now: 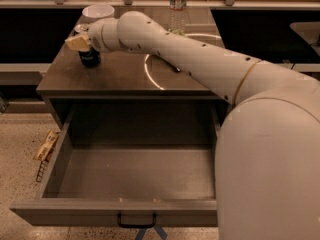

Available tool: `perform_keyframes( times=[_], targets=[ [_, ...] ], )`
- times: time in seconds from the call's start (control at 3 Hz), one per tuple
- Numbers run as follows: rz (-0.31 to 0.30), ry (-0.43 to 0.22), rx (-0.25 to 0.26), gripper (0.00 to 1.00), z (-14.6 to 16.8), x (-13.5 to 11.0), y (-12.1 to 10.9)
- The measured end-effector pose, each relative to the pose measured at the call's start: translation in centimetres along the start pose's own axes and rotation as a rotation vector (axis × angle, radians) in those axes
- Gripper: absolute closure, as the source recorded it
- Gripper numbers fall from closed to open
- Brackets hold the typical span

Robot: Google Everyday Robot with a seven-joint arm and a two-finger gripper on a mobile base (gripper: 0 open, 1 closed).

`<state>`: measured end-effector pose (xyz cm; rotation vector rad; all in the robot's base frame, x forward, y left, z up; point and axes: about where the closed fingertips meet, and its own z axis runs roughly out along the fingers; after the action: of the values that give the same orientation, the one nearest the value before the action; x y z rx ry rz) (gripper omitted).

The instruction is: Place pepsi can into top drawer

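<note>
While upright, pepsi can (90, 58) between claw's fingers.

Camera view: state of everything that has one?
top drawer: pulled open, nothing inside
pepsi can: upright on the cabinet top, not in the drawer
gripper: at the can's top
water bottle: upright at the back
bowl: right side up, behind the can

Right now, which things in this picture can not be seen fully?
Camera view:
- pepsi can: upper middle hidden by the gripper in front of it, back left on the cabinet.
- top drawer: right side hidden behind the robot's arm.
- water bottle: cap cut by the upper edge.
</note>
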<state>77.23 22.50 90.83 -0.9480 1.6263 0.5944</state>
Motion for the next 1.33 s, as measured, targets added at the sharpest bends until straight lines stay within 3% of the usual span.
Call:
perform_keyframes(
  times=[0.33, 0.67, 1.33],
  targets=[
    [0.027, -0.007, 0.04, 0.87, -3.2, -0.5, -0.1],
    [0.056, -0.019, 0.066, 1.0, -8.3, -0.4, 0.5],
    [0.077, -0.028, 0.069, 1.0, -16.8, 1.2, 3.0]
  ],
)
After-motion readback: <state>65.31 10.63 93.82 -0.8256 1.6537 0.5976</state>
